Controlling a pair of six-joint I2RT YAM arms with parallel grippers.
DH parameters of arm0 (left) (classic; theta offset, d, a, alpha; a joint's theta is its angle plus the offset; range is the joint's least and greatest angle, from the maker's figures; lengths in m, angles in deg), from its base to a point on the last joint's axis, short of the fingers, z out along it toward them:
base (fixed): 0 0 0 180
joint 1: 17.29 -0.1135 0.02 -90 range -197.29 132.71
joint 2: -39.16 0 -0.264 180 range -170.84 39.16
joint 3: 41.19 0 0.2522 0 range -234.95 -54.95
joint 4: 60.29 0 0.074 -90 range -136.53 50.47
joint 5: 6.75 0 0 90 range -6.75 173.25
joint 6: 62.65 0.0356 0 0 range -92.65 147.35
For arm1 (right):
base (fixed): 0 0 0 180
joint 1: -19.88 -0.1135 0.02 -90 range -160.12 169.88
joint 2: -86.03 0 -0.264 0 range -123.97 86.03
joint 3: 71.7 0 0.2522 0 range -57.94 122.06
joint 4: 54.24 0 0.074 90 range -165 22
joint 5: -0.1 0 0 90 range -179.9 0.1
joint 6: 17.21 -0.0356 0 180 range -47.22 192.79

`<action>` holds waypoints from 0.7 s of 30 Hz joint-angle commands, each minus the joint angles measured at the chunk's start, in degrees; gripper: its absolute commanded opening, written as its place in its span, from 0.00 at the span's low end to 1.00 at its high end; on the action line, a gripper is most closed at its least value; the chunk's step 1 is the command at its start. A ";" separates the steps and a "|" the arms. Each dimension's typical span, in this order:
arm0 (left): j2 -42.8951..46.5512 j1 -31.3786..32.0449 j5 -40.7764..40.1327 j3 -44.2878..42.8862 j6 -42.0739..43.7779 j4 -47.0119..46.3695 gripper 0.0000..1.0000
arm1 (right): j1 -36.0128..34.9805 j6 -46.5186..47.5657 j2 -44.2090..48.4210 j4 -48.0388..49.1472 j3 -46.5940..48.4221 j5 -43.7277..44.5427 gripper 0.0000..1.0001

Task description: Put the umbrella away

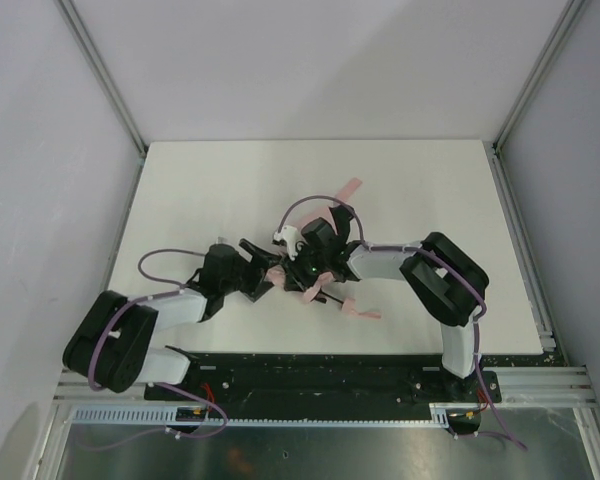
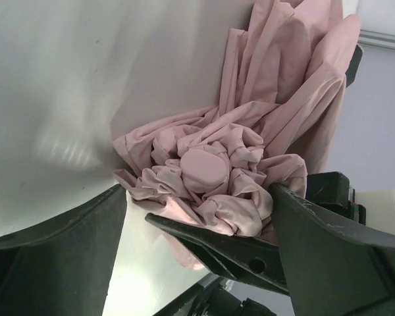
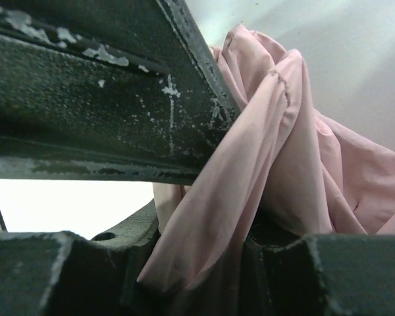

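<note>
The umbrella (image 2: 204,168) lies bunched at the middle of the bench (image 1: 200,190). The right fingers (image 3: 105,85) clench its pink fabric, while the left fingers (image 2: 66,250) stand released astride the gathered tip. Close them squarely over the folds, squeezing evenly.

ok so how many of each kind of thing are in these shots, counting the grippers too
pale pink fabric folding umbrella: 1
black two-finger grippers: 2, the left gripper and the right gripper
white flat table: 1
total: 4
</note>
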 commanded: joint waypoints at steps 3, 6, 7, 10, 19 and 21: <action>-10.39 1.76 -4.90 -1.69 2.84 0.49 0.80 | -2.07 4.61 -6.81 -10.36 -5.78 -5.69 0.00; -13.69 2.12 -3.86 -2.33 4.22 0.26 0.71 | -1.67 4.91 -6.80 -9.55 -5.75 -7.34 0.00; -14.41 2.30 -3.81 -2.32 4.47 0.14 0.71 | -1.49 4.96 -6.78 -9.41 -5.72 -7.56 0.00; -13.97 2.47 -3.50 -2.16 5.55 0.06 0.76 | -0.49 4.59 -6.84 -8.79 -6.02 -8.27 0.00; 3.72 2.48 -0.82 4.90 -0.80 1.61 0.97 | 1.05 3.10 -4.97 -6.24 -7.92 -8.89 0.00; 9.22 2.48 -1.89 5.60 -0.88 2.63 0.99 | 1.00 3.01 -4.86 -5.85 -8.03 -9.04 0.00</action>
